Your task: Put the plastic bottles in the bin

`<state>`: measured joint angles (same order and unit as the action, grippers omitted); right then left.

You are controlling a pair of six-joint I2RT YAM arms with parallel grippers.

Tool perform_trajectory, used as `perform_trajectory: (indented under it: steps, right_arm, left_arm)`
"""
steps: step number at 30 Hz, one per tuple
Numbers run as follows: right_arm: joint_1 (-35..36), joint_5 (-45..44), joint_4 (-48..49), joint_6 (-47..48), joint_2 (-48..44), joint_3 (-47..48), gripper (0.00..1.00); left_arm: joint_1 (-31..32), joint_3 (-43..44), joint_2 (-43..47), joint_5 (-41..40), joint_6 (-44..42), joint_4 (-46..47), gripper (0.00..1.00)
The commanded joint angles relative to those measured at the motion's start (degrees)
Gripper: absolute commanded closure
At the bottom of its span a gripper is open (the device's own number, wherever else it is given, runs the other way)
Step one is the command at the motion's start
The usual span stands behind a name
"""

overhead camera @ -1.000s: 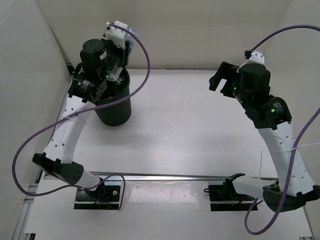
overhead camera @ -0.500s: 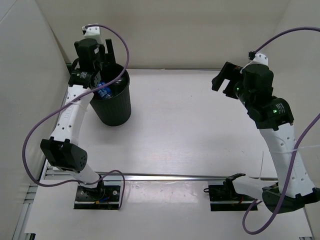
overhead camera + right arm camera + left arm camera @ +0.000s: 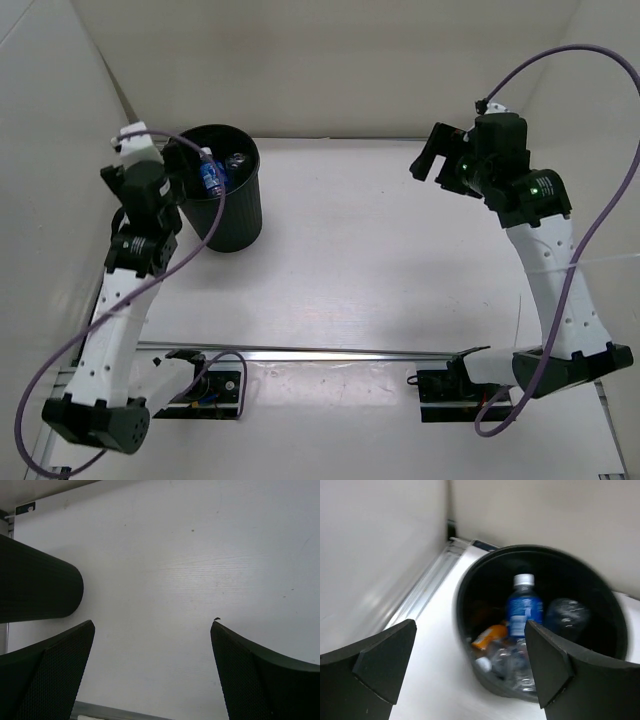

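Observation:
The black ribbed bin [image 3: 238, 222] stands at the table's far left. Inside it a blue-labelled bottle [image 3: 210, 176] leans upright. The left wrist view looks into the bin [image 3: 540, 551]: the blue-labelled bottle [image 3: 524, 609] has an orange bottle [image 3: 490, 636] to its left, a clear bottle [image 3: 566, 616] to its right, and more clear plastic [image 3: 512, 662] below. My left gripper [image 3: 172, 186] hangs just left of the bin, open and empty [image 3: 470, 665]. My right gripper [image 3: 436, 160] is far right, open and empty [image 3: 152, 665] above bare table.
White walls close in the table on the left, back and right. A metal rail [image 3: 330, 353] runs along the near edge by the arm bases. The bin's ribbed side [image 3: 35, 587] shows at the left of the right wrist view.
My left gripper opened above the bin and the blue-labelled bottle dropped in. The left arm then drew back to the bin's near left side. The right arm shifted slightly.

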<state>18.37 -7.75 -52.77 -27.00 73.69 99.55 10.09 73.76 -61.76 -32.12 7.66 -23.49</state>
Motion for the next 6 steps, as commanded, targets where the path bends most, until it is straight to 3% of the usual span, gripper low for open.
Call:
perform_trajectory:
  steps: [1,6]
  right_arm:
    - [-0.3,3.2,-0.4,0.5,0.9,2.2,0.00]
    - [-1.0,4.9,-3.6,1.2,2.9,3.8,0.00]
  left_arm:
    - [-1.3,-8.9,6.4,-6.5,1.7,-0.3,0.00]
    - [-2.7,-20.9,18.8,-19.6,12.5,-0.3,0.00]
